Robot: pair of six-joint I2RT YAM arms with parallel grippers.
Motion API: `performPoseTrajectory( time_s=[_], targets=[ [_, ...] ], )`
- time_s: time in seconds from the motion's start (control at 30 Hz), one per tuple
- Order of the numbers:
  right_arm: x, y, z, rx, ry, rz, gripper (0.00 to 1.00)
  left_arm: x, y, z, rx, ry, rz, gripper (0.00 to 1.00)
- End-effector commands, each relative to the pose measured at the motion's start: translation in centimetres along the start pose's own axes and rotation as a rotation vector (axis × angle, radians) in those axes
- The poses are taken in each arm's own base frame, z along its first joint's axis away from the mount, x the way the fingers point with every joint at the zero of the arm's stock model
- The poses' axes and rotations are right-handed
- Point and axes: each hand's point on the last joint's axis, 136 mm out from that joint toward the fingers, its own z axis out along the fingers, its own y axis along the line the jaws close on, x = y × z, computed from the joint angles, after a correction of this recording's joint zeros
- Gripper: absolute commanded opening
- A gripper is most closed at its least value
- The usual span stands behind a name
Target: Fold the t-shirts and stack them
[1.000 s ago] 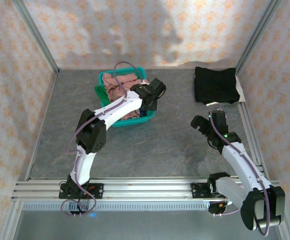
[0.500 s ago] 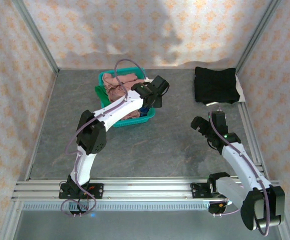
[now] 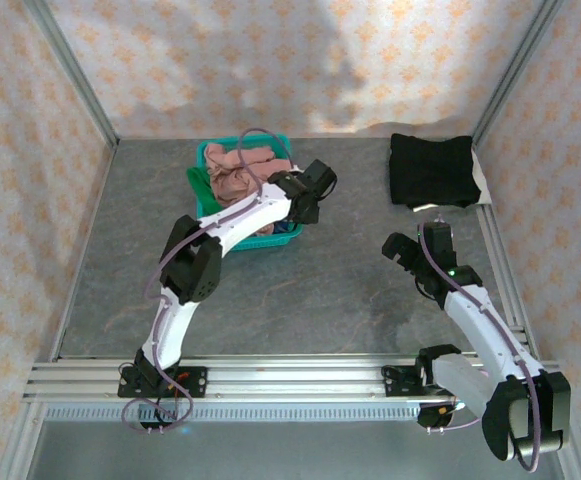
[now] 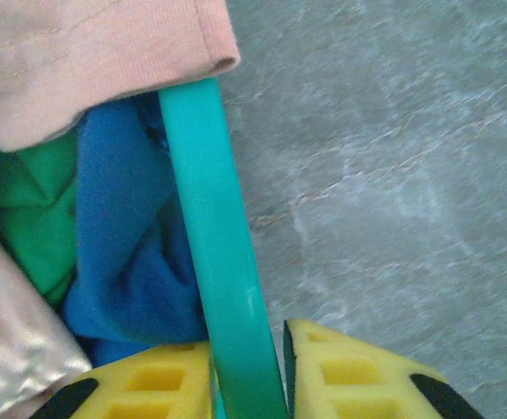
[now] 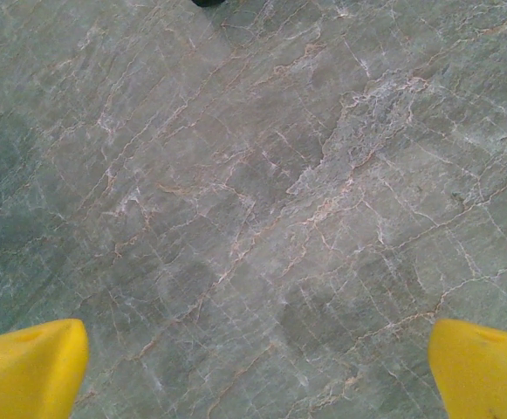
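1. The teal basket (image 3: 208, 152) sits on the gray table (image 3: 320, 300), toward the far side and a bit left of the middle.
2. Soft shirts are piled up inside it in a messy heap.
3. The pink shirt (image 3: 232, 172) is on top, all crumpled. It is a dusty, pale pink.
4. The green shirt (image 3: 198, 186) is bright green. It peeks out at the left side of the basket.
5. In the left wrist view, a hem of the pink shirt (image 4: 105, 52) hangs over the rim of the basket (image 4: 208, 192). You can see a line of stitches along it.
6. The blue shirt (image 4: 122, 253) is bunched up under the pink one, right against the inside of the rim. It is a deep, strong blue.
7. A bit of the green shirt (image 4: 22, 205) lies beside the blue one, deeper in the basket.
8. A pale shiny cloth (image 4: 9, 349) shows in the corner. I cannot tell what it is.
9. The left gripper (image 4: 246, 384) is at the right side of the basket. Its yellow fingers (image 4: 157, 384) are pressed on the rim, one inside the basket and one outside over the table.
10. The black shirt (image 3: 430, 170) is folded flat, almost square. It lies by the far right corner of the table, well apart from the basket.
11. The right gripper (image 5: 253, 371) hangs over bare table. Its yellow fingers (image 5: 26, 367) are wide apart with nothing between them.
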Motion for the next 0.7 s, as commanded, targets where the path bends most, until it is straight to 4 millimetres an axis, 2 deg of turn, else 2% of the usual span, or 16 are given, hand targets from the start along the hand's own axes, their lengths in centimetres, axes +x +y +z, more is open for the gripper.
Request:
performPoseTrajectory(
  time_s=[0.0,0.13,0.2,0.33,0.43,0.67],
  targets=[
    [-0.1,-0.5,0.1,0.019,-0.020,-0.010,0.99,0.2,4.8,-1.3,-0.060,0.020,0.103,0.16],
    [-0.2,-0.6,0.0,0.023,-0.023,-0.006,0.99,1.1,10.4,-1.7,-0.149,0.063,0.225,0.03],
    [-0.2,-0.7,0.1,0.024,-0.025,-0.004,0.99,1.2,13.8,-1.3,-0.199,0.089,0.237,0.01],
    [-0.2,-0.8,0.0,0.030,-0.026,-0.003,0.99,1.5,20.7,-0.2,-0.307,0.147,0.155,0.00],
    [-0.3,-1.0,-0.1,0.037,-0.028,-0.002,0.99,1.6,23.8,0.8,-0.346,0.162,0.154,0.00],
    [-0.4,-1.2,-0.2,0.052,-0.031,-0.001,0.99,0.6,29.0,2.3,-0.417,0.184,0.235,0.00]
  ],
)
